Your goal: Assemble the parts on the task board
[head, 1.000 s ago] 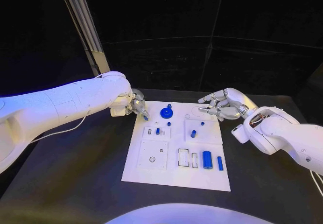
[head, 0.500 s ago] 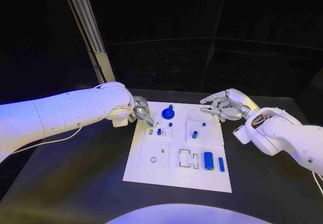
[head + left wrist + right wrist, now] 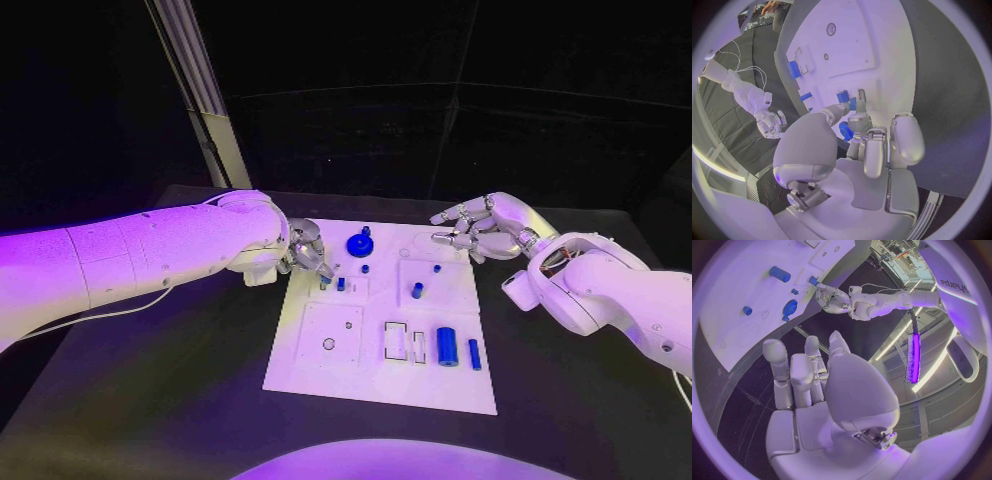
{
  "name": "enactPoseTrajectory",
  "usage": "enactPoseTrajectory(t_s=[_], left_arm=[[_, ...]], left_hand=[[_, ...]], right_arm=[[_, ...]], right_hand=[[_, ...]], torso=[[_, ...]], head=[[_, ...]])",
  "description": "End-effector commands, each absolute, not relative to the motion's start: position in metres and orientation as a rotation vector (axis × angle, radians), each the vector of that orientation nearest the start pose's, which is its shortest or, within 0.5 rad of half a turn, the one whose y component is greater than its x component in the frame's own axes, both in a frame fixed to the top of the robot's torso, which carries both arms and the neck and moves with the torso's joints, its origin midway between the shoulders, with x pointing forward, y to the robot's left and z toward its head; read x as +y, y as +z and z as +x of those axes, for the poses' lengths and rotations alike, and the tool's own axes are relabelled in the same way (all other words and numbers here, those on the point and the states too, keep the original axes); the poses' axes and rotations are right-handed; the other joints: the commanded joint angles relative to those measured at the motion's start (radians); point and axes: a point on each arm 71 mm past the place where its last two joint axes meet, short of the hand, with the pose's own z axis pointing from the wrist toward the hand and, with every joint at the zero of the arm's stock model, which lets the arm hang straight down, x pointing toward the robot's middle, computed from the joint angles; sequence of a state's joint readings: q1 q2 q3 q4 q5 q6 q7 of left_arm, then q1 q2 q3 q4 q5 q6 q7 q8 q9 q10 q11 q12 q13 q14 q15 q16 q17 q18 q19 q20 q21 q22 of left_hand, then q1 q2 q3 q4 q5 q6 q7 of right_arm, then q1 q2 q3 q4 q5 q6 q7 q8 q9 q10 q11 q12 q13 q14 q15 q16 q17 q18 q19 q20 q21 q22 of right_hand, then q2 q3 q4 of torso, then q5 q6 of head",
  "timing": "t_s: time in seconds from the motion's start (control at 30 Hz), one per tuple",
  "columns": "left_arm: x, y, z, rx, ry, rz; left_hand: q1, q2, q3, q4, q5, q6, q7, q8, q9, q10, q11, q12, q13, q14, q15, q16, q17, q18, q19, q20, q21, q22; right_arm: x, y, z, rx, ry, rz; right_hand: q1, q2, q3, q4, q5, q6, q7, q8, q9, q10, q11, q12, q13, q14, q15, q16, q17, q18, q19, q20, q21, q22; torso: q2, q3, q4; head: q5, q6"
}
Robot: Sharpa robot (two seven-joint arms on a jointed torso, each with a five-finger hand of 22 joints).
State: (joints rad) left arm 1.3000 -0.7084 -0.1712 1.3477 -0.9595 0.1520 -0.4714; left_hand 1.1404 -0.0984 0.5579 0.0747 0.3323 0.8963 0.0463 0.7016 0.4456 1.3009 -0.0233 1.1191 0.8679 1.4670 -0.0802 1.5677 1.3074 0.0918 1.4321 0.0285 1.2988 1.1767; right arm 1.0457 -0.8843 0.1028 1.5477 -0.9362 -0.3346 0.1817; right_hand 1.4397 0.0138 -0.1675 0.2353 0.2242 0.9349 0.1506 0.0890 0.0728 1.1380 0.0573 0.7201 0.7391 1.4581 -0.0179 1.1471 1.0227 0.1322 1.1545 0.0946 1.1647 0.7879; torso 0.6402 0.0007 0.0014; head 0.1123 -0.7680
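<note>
Head view: blue cylinder (image 3: 446, 344) lengthwise along task board (image 3: 346, 372).

Left hand (image 3: 304, 250) crowds the task board (image 3: 378, 375) (nearly closed).

White task board (image 3: 361, 385) — small blue parts (image 3: 446, 344) scattered

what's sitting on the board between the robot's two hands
In the head view, the round blue knob stands on the white board between the left hand and right hand; a small blue peg lies nearer the right.
</note>
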Motion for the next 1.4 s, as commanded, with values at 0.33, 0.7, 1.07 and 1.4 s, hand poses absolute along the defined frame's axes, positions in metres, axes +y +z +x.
enactPoseTrajectory(t_s=[0.33,0.7,1.07,1.4], left_arm=[[0.2035,-0.2378,0.5029,2.419,-0.361,-0.191],[0.2081,-0.2400,0.5026,2.436,-0.335,-0.194],[0.2099,-0.2406,0.5010,2.451,-0.330,-0.186],[0.2101,-0.2408,0.5009,2.455,-0.335,-0.181]], left_hand=[[0.002,0.009,0.116,-0.114,0.005,0.008,0.002,0.005,0.000,0.005,-0.004,-0.007,-0.005,0.104,-0.003,0.003,0.263,-0.009,0.006,-0.001,0.003,0.000],[0.002,0.008,0.117,-0.115,0.005,0.008,0.002,0.005,0.000,0.003,-0.004,-0.010,-0.010,0.104,-0.003,0.003,0.263,-0.009,0.005,-0.002,0.002,-0.001],[0.003,0.006,0.119,-0.118,0.005,0.009,0.001,0.004,-0.001,0.003,-0.005,-0.012,-0.012,0.104,-0.004,0.003,0.263,-0.009,0.005,-0.002,0.002,-0.001],[0.003,0.006,0.119,-0.119,0.005,0.009,0.001,0.004,-0.001,0.003,-0.005,-0.012,-0.013,0.104,-0.004,0.003,0.263,-0.009,0.005,-0.002,0.001,-0.002]], right_arm=[[-0.2099,-0.1939,0.4702,1.619,1.140,0.308],[-0.2097,-0.1940,0.4703,1.619,1.140,0.308],[-0.2095,-0.1943,0.4706,1.620,1.141,0.307],[-0.2091,-0.1944,0.4706,1.620,1.143,0.306]], right_hand=[[0.004,0.007,-0.007,0.001,-0.007,-0.003,0.003,-0.002,-0.001,-0.003,0.006,0.006,-0.002,0.004,0.004,-0.010,-0.001,0.014,-0.006,0.001,-0.008,-0.004],[0.004,0.007,-0.007,0.001,-0.007,-0.003,0.003,-0.002,-0.001,-0.003,0.006,0.006,-0.002,0.004,0.004,-0.010,-0.001,0.014,-0.006,0.001,-0.008,-0.004],[0.004,0.007,-0.007,0.001,-0.008,-0.003,0.003,-0.002,-0.001,-0.004,0.006,0.006,-0.002,0.004,0.004,-0.009,-0.001,0.014,-0.005,0.001,-0.008,-0.003],[0.004,0.007,-0.008,0.001,-0.009,-0.003,0.003,-0.002,-0.001,-0.004,0.006,0.006,-0.002,0.004,0.004,-0.009,0.000,0.014,-0.006,0.001,-0.008,-0.004]], torso=[[0.001,-0.0013,0.0007],[0.000,-0.0008,0.0014],[0.001,-0.0003,0.0012],[0.000,-0.0003,0.0013]], head=[[0.000,-0.005],[0.000,-0.009],[-0.002,-0.012],[-0.001,-0.011]])
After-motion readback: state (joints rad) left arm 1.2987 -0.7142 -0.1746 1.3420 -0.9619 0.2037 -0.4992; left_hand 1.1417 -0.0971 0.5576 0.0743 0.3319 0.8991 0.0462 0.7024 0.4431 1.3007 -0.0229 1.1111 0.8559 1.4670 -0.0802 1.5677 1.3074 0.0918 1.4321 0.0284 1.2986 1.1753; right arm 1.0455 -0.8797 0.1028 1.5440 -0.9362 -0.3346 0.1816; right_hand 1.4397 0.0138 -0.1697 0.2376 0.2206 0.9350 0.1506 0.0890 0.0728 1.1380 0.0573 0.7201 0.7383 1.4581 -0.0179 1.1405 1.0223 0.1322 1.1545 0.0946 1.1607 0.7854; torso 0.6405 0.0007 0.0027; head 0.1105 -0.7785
